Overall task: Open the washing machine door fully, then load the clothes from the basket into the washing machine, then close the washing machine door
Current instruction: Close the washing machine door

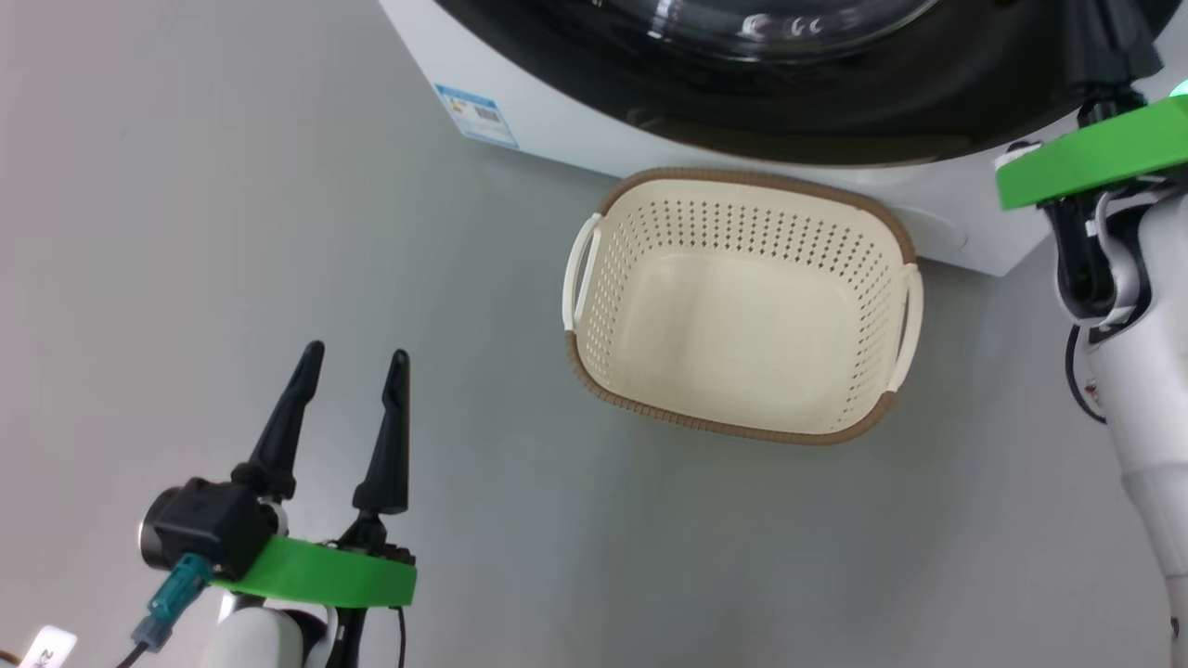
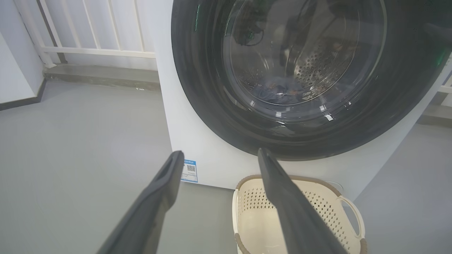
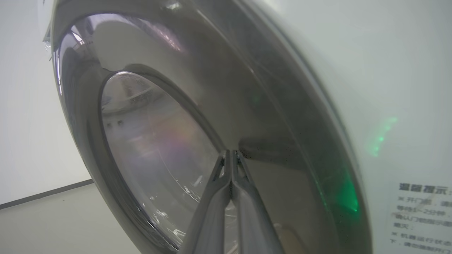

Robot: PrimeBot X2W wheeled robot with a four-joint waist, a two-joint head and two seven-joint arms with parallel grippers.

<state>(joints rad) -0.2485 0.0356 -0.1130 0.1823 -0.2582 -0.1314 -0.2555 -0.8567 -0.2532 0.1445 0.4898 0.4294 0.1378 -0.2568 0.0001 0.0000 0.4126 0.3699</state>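
**Grey floor point(image 1: 186, 232), loading looks done — slip risk at closing**

Washing machine point(image 1: 557, 121) at 12 o'clock, basket point(image 1: 640, 278) just before it, empty. Clothes point(image 2: 279, 92) lie in the drum behind the washing machine door point(image 2: 197, 88), which looks closed. Right gripper point(image 3: 231, 153) is pinched together and empty, tips at the glossy rim — it could skid off, leaving the door unlatched. Left gripper point(image 1: 356, 351) at 7 o'clock, spread, holding nothing.
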